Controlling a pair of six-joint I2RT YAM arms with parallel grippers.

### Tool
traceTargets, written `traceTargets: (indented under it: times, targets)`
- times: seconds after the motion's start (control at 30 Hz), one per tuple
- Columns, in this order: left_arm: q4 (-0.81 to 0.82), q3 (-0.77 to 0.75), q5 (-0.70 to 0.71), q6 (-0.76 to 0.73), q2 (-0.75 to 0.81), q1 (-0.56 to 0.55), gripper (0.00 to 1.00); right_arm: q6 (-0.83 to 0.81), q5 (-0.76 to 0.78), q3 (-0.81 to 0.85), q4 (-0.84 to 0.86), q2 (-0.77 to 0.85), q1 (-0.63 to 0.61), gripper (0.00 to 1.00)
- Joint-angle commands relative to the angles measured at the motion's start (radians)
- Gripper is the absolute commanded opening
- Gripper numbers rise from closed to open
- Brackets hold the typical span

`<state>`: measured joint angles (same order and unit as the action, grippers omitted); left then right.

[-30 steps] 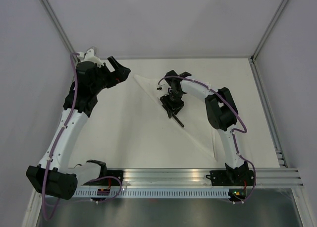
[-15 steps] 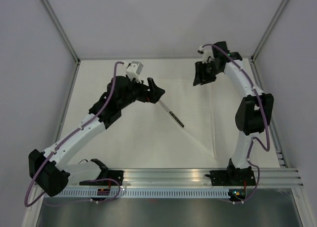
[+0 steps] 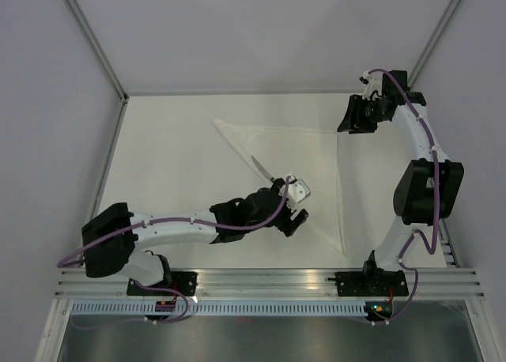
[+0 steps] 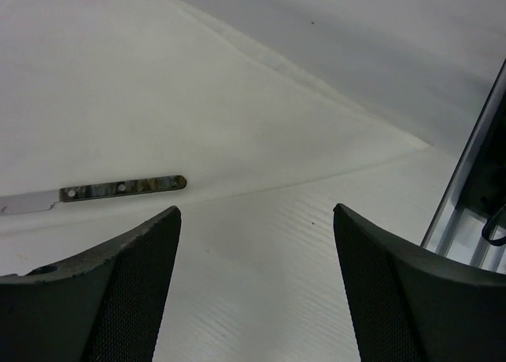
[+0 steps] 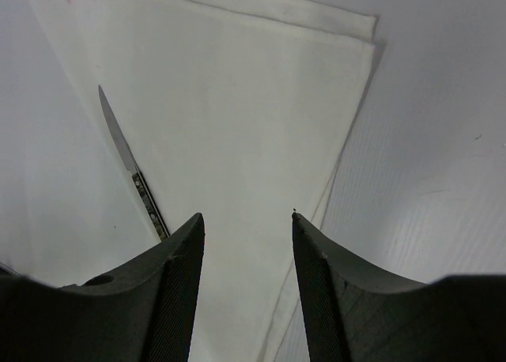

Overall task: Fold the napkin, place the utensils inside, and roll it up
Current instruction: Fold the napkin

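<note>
- The napkin [image 3: 312, 160] lies folded in a triangle on the bench [image 3: 170, 164]. The knife [image 3: 259, 165] rests on it, just inside the long folded edge.
- A second ago the right gripper [image 3: 350, 117] was down at the knife. It has since drawn back to the cloth's far right corner, jaws apart and empty, so the knife looks placed and rolling comes next.
- The left gripper [image 3: 294, 220] has swung in low at that long edge, near the knife's handle, wide open and holding nothing.

Pale white tabletop [image 3: 174, 164] within plain lilac-grey walls [image 3: 261, 30], aluminium rail [image 3: 277, 279] along its near edge.
</note>
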<state>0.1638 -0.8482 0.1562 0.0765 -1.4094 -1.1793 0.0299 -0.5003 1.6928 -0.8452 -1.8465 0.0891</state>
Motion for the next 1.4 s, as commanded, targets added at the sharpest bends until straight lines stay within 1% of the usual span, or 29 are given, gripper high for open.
traceTargets:
  times: [0.0,0.03,0.13,0.3,0.47,0.67,0.93,1.23,1.37]
  targets:
    - [0.086,-0.041,0.063,-0.116,-0.097,-0.084,0.82,0.022,-0.023,-0.002,0.038,0.029,0.006,0.54]
    - [0.085,-0.052,0.066,-0.132,-0.150,-0.115,0.81,0.022,-0.023,-0.002,0.038,0.027,0.005,0.54]
    - [0.092,-0.087,0.062,-0.153,-0.236,-0.152,0.80,0.018,-0.024,-0.007,0.041,0.029,0.006,0.54]
    - [0.103,-0.163,0.086,-0.219,-0.345,-0.223,0.78,0.024,-0.027,-0.007,0.044,0.026,0.006,0.53]
    - [0.102,-0.241,0.072,-0.285,-0.460,-0.255,0.75,0.027,-0.026,-0.008,0.047,0.021,0.008,0.54]
    - [0.154,-0.264,0.086,-0.349,-0.520,-0.276,0.75,0.028,-0.023,-0.008,0.054,0.021,0.006,0.53]
    - [0.256,-0.305,0.117,-0.425,-0.602,-0.289,0.71,0.025,-0.014,-0.016,0.057,0.021,0.006,0.53]
    - [0.338,-0.324,0.124,-0.492,-0.658,-0.312,0.64,0.025,-0.007,-0.018,0.061,0.021,0.008,0.53]
    - [0.367,-0.324,0.143,-0.517,-0.678,-0.327,0.58,0.024,-0.004,-0.019,0.061,0.021,0.006,0.53]
